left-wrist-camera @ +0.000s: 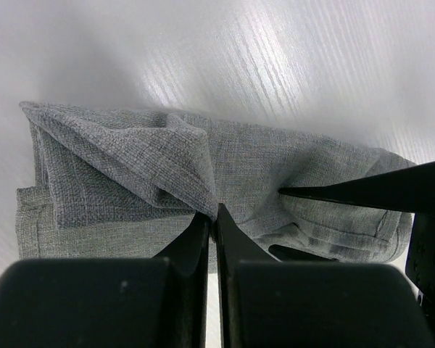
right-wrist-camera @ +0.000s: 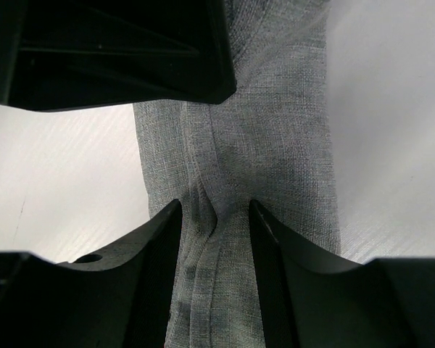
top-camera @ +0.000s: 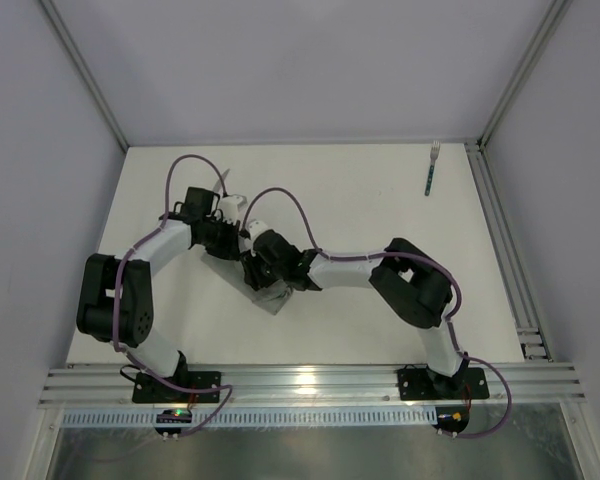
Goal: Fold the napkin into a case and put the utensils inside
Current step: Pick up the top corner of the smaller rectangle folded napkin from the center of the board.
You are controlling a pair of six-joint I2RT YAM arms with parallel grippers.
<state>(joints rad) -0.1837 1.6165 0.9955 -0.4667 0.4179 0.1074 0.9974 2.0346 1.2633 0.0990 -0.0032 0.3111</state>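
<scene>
The grey napkin (top-camera: 271,299) lies folded into a narrow band, mostly hidden under both wrists in the top view. In the left wrist view the napkin (left-wrist-camera: 290,156) has a raised flap, and my left gripper (left-wrist-camera: 214,212) is shut on that flap's edge. In the right wrist view my right gripper (right-wrist-camera: 214,206) is partly open round a bunched ridge of the napkin (right-wrist-camera: 283,109). Both grippers meet over it: the left gripper (top-camera: 235,245) and the right gripper (top-camera: 260,270). The fork (top-camera: 432,168), with a teal handle, lies far back right. The knife is partly in view behind the left gripper.
The white table (top-camera: 360,210) is walled by grey panels, with a metal rail (top-camera: 505,250) along its right edge. The right gripper's black fingers (left-wrist-camera: 362,190) press on the cloth to the right of my left jaws. The left gripper's body (right-wrist-camera: 109,51) fills the top of the right wrist view.
</scene>
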